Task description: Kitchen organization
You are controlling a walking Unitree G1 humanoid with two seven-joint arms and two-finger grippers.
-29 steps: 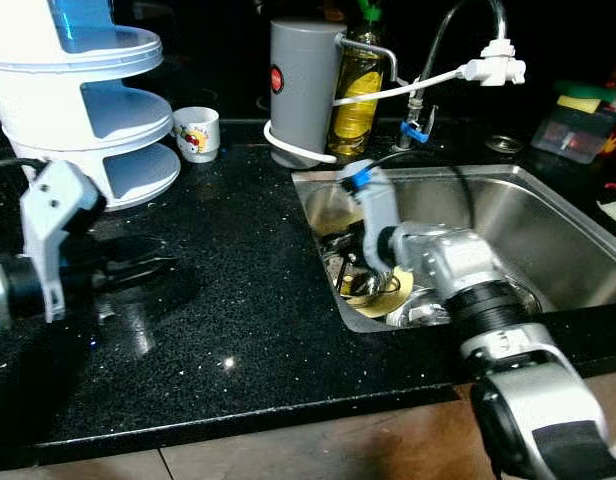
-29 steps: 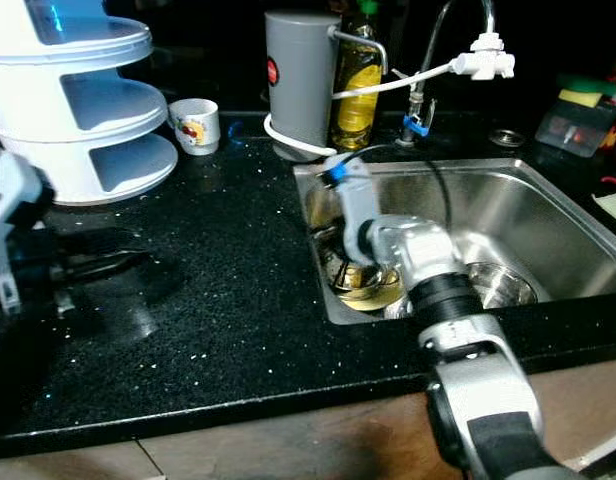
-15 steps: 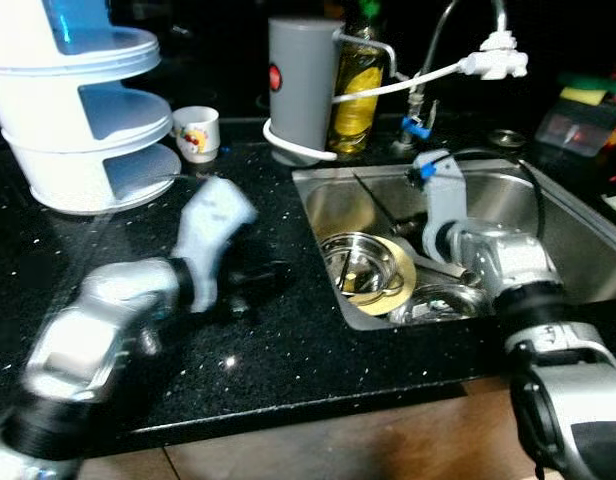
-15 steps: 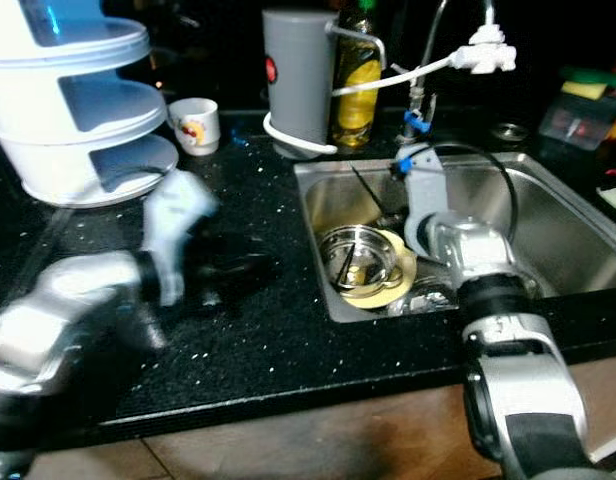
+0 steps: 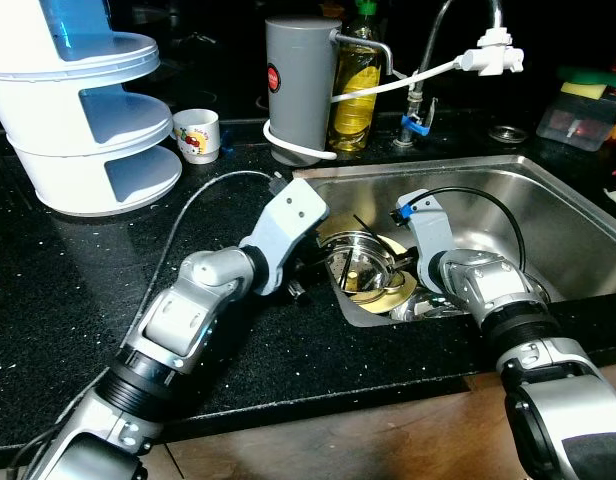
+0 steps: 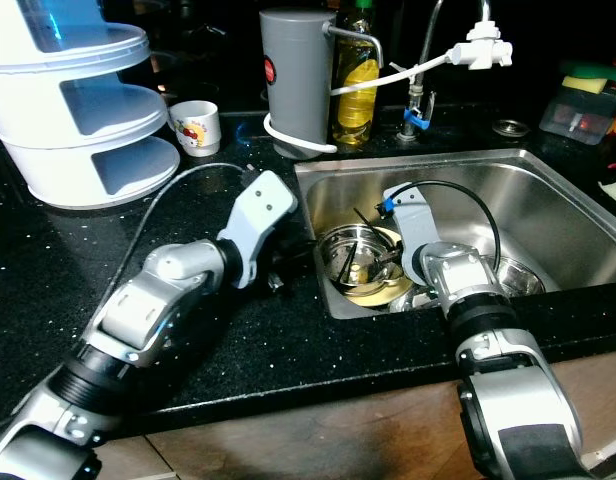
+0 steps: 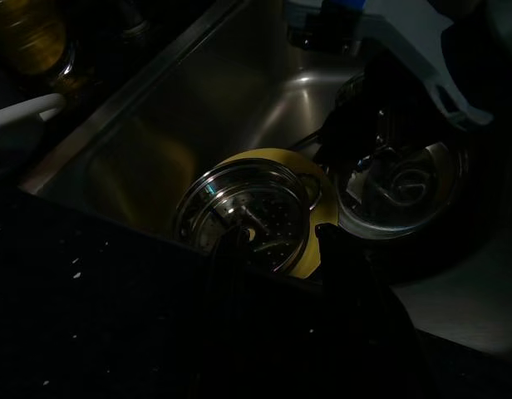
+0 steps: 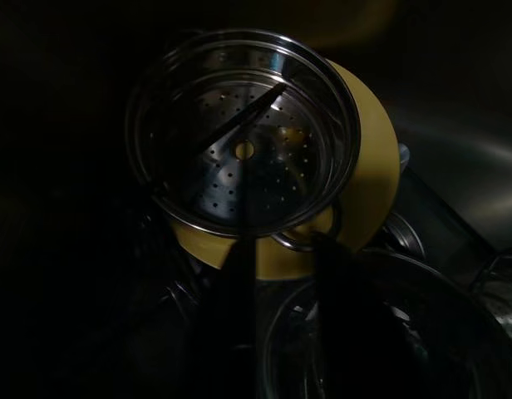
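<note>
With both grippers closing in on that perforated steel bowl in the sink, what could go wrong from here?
The left gripper and right gripper point at the same steel strainer bowl from opposite sides, so they might collide. The bowl sits on a yellow plate among other steel dishes; lifting it may shift the pile. The right wrist cable loops over the sink and could snag.

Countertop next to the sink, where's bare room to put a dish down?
Free: the black countertop between the white tiered stand and the left arm. Crowded: the sink corner holding the steel strainer bowl, yellow plate and both grippers.
</note>
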